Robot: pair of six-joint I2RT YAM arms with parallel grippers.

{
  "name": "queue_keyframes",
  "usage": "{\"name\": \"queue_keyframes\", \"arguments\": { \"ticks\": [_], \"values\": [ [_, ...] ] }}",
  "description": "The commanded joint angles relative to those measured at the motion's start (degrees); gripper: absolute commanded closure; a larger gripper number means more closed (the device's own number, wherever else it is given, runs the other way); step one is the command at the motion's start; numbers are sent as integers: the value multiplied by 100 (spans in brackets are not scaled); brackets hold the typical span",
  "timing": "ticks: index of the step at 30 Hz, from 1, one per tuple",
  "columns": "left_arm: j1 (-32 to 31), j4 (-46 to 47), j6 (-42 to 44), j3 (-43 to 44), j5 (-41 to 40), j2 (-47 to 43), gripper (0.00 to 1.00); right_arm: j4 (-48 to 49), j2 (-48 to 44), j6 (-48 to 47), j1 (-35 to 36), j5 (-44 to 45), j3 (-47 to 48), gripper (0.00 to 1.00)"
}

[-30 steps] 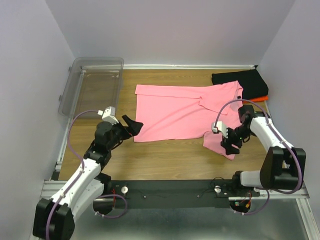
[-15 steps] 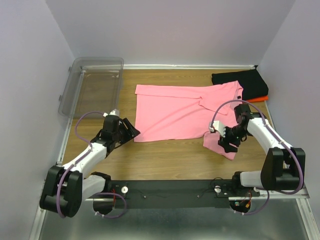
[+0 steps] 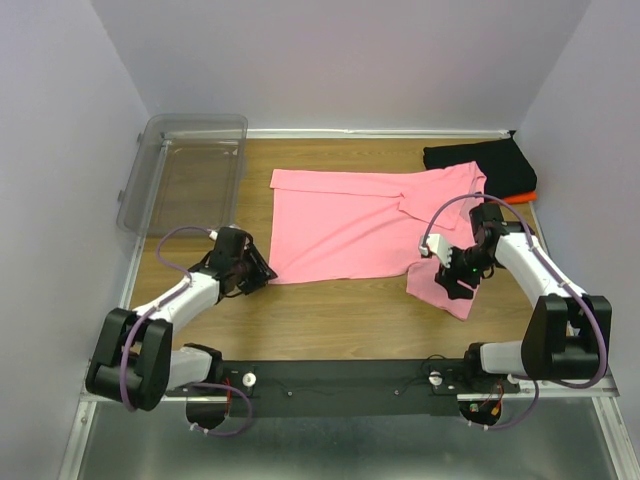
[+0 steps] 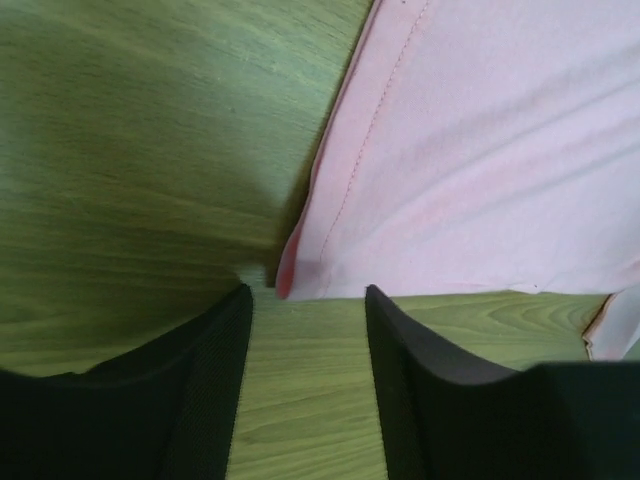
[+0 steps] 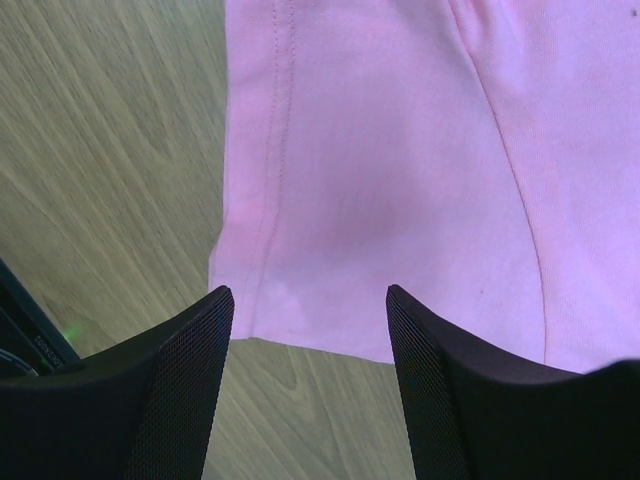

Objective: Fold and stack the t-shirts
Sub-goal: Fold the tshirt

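At the near-left corner of the pink shirt [image 3: 350, 220], my left fingers [image 3: 257, 270] stand spread, one on either side of the corner tip. The tip lies flat on the bench [image 3: 340, 315], and nothing is pinched yet. My right fingers [image 3: 455, 283] are also spread and hold nothing. They hang over the loose flap at the shirt's near-right end, with its stitched hem between them. I cannot tell whether they touch the cloth.

The shirt lies open across the middle of the bench, its right part doubled over itself. I judge the step in hand to be taking hold of the near edge at both ends, ready for a fold. The next move calls for both pairs to press onto the cloth, the left catching the corner without sliding off it. Both should then lift together so the edge travels evenly.

Counted: three shirts, meaning one pink shirt, one black shirt [image 3: 470, 160] folded at the far right, and one orange shirt [image 3: 517, 198] peeking out beneath it. One clear bin [image 3: 190, 128] sits at the far left.
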Motion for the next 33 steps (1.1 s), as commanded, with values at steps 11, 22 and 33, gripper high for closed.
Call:
{"name": "queue_keyframes", "arguments": {
  "ticks": [11, 22, 33],
  "values": [
    [-82, 336, 703, 398, 359, 552, 100, -658, -62, -1647, 27, 182, 68, 29],
    [-29, 529, 1073, 275, 227, -681, 100, -1451, 553, -2125, 176, 288, 201, 37],
    [50, 854, 1169, 222, 640, -549, 100, 289, 904, 387, 1600, 1536, -617, 44]
  ]
}}
